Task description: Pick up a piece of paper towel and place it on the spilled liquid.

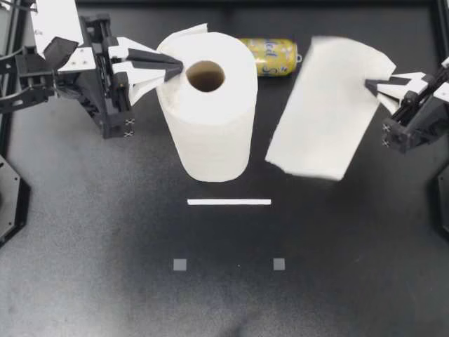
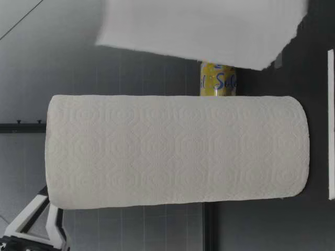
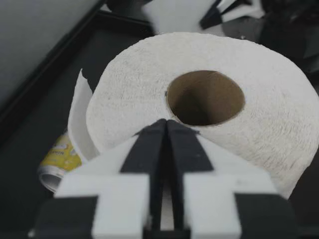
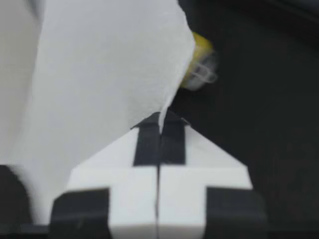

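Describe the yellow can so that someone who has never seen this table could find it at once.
Start at the big white paper towel roll standing upright mid-table. Just beyond its far side, toward the torn-off sheet, lies the can. It alone is yellow and metal, and it lies on its side.

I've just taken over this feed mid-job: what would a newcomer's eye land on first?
The white paper towel roll standing upright mid-table, with my left end effector shut, its tips on the roll's top beside the cardboard core. Next, the torn sheet hanging aloft, pinched by my right end effector. A yellow can lies on its side behind the roll.
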You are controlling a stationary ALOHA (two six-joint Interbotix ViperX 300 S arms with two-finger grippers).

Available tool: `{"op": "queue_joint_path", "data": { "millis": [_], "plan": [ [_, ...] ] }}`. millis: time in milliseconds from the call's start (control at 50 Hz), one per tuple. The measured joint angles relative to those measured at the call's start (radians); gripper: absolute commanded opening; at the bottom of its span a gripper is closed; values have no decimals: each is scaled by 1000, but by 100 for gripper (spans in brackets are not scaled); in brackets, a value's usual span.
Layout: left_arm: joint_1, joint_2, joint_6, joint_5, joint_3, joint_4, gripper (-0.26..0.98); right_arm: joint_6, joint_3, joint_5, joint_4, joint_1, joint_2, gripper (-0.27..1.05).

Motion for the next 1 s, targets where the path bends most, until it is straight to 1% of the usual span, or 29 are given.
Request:
{"op": "queue_joint_path", "data": {
  "millis": [140,300,440,620,760,1000],
  "plan": [
    [0,2,0,0,-3,0,11,-54,6,0,-3,-63,74,-11],
    [0,5,0,0,-5,0,11,-114,-2,3,-29,-140,196,-11],
    [0,5,0,0,-5,0,11,-126,-28,8,-81,-201,291,-11],
    [0,5,2,0,-5,0,11,-126,-61,0,-150,-305,393,-11],
    [0,5,5,-8,-5,0,11,-124,-83,-25,-186,-353,456,-11],
    [0,6,11,-26,-2,0,11,-124,-163,-66,-250,-423,572,-11]
  ]
}}
